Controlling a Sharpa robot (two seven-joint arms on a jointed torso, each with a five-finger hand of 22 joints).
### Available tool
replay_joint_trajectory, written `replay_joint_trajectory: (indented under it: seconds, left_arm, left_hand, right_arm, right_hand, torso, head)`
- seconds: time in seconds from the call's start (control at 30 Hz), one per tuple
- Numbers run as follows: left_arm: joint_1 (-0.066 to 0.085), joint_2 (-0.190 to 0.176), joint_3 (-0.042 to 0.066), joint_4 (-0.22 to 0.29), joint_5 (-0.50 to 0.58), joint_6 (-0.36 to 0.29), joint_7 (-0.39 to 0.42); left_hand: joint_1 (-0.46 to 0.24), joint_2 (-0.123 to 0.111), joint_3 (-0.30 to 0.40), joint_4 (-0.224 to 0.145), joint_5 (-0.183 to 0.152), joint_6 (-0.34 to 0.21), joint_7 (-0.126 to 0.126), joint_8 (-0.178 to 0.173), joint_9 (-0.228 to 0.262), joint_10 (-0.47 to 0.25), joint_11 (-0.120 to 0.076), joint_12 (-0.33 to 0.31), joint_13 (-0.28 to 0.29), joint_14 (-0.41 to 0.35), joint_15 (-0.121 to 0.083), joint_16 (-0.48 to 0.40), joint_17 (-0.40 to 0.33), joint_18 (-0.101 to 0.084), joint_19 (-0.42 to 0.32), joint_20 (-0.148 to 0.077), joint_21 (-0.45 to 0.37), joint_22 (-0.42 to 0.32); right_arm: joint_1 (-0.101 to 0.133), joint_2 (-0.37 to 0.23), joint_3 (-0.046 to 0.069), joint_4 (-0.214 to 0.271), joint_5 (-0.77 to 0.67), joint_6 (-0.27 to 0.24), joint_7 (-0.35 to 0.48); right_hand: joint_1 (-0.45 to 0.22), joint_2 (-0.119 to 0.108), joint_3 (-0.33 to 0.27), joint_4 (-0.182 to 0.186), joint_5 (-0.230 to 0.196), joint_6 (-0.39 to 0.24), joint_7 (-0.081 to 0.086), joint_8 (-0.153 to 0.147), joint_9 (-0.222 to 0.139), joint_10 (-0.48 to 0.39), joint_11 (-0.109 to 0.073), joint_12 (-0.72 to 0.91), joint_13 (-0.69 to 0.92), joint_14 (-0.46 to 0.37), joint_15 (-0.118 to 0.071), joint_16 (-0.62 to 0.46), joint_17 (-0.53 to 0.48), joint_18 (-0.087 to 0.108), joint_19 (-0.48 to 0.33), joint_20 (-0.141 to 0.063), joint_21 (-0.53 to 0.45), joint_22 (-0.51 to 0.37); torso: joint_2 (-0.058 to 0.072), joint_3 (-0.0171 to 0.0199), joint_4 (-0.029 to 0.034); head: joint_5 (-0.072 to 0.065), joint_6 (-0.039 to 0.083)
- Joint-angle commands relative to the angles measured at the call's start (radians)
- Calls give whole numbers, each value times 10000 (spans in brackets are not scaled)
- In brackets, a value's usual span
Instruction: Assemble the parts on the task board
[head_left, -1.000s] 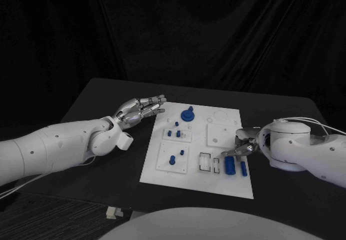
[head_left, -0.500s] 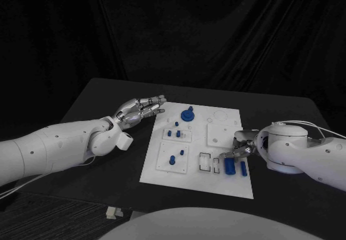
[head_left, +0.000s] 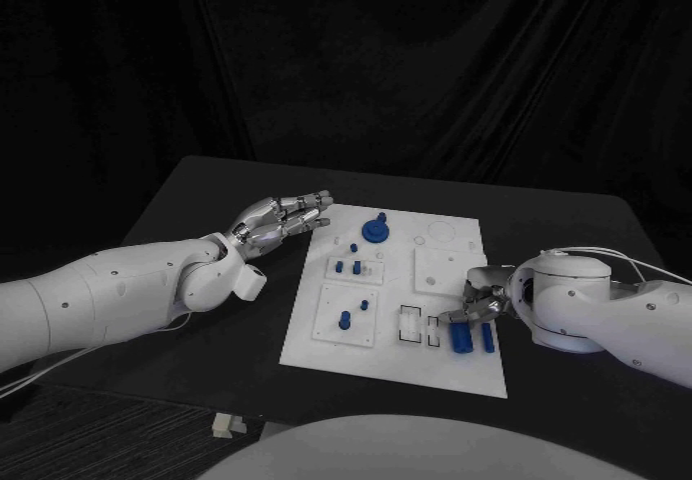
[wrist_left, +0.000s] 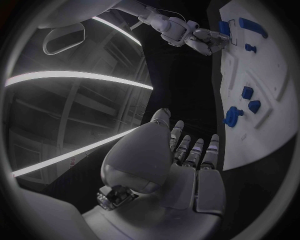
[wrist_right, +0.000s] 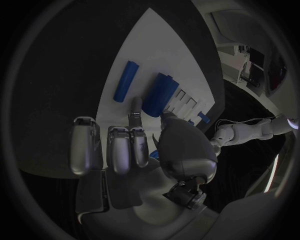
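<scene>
We are lowering right hand (head_left: 479, 303) onto thick blue cylinder (head_left: 459, 334) near task board (head_left: 433, 370) front edge, closer than second ago; fingers nearly shut above it, nothing held. Left hand (head_left: 281, 218) idling open beside board.

arms: smooth white rounded shells, bulbous at the wrists
hands: left hand (head_left: 278, 220) and right hand (head_left: 480, 299) silver, segmented
cable: thin white cable (head_left: 613, 254) over right arm

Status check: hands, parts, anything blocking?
Left hand open, idle beside task board. Right hand fingertips above thick blue cylinder, nothing held. Nothing blocking.
</scene>
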Motion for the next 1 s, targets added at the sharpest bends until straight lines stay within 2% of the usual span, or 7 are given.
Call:
replay_joint_trajectory:
  seconds: [0.03,0.13,0.2,0.37,0.47,0.63,1.0]
  left_arm:
    - [-21,24,10,12,67,149,635]
    - [-26,25,10,9,67,156,633]
    - [-28,28,10,0,67,160,632]
    - [-37,36,10,-23,67,171,634]
    - [-42,31,10,-25,67,173,632]
    - [-48,17,10,-24,67,168,632]
    - [-58,34,10,-56,67,180,596]
  left_hand:
    - [57,-18,59,3,63,54,39,68,9,-1,58,54,14,-10,35,31,11,-47,90,2,18,4]
    - [56,-20,67,3,65,40,45,67,7,-4,64,51,13,-7,48,35,12,-53,94,3,18,3]
    - [56,-20,67,3,65,40,45,67,7,-4,64,51,13,-7,48,35,12,-53,94,3,18,3]
    - [59,-18,80,0,70,38,50,66,5,-8,70,46,12,0,67,42,14,-60,104,4,21,12]
    - [59,-18,80,0,70,38,50,66,5,-8,70,46,12,0,67,42,14,-60,104,4,21,12]
    - [64,-16,93,-4,74,41,53,67,5,-6,73,50,12,5,81,48,16,-67,111,4,22,15]
    - [75,-20,124,-17,76,39,55,69,3,-7,71,50,12,31,124,73,23,-84,128,4,26,19]
  right_arm:
    - [-43,-4,-1,32,158,215,-252]
    - [-52,-6,-1,36,191,172,-255]
    - [-56,-8,-1,34,241,107,-246]
    - [-62,-22,-1,21,634,-115,-229]
    - [-63,-40,-1,10,897,-253,-212]
    - [-61,-110,-1,24,1247,-504,-171]
    - [46,-291,2,152,2646,-983,-172]
  right_hand:
    - [69,-57,-99,2,28,-157,12,-64,91,1060,99,25,2633,1039,94,25,2633,88,183,77,-50,1982]
    - [435,-145,-22,-194,648,-238,3,19,475,1060,108,25,2633,1039,111,25,2633,89,194,100,-55,1987]
    - [551,-160,13,-249,862,-275,-1,53,645,1060,100,25,2633,1039,106,25,2633,87,202,101,-50,1991]
    - [1010,-172,288,-503,2240,-329,-101,343,1344,1060,18,25,2633,1039,38,25,2633,82,223,48,-39,2004]
    - [1074,-182,452,-533,2719,-329,-183,592,1769,1060,-55,25,2633,1039,-19,25,2633,81,230,1,-42,2008]
    - [1078,-210,579,-531,2937,-382,-238,798,2138,1060,-108,25,2633,1039,-66,25,2633,82,230,-43,-55,2006]
    - [1038,-177,644,-485,3005,-405,-251,859,2264,1060,-122,25,2633,1039,-80,25,2633,84,228,-58,-65,2004]
  torso:
    - [0,-1,0]
    - [0,1,0]
    - [2,1,-1]
    - [-1,-1,-2]
    - [1,0,1]
    - [0,0,1]
    - [-4,0,-7]
  head:
    - [-6,-2]
    - [-4,-2]
    - [1,-2]
    - [26,-2]
    - [33,-2]
    - [54,-2]
    - [22,-2]
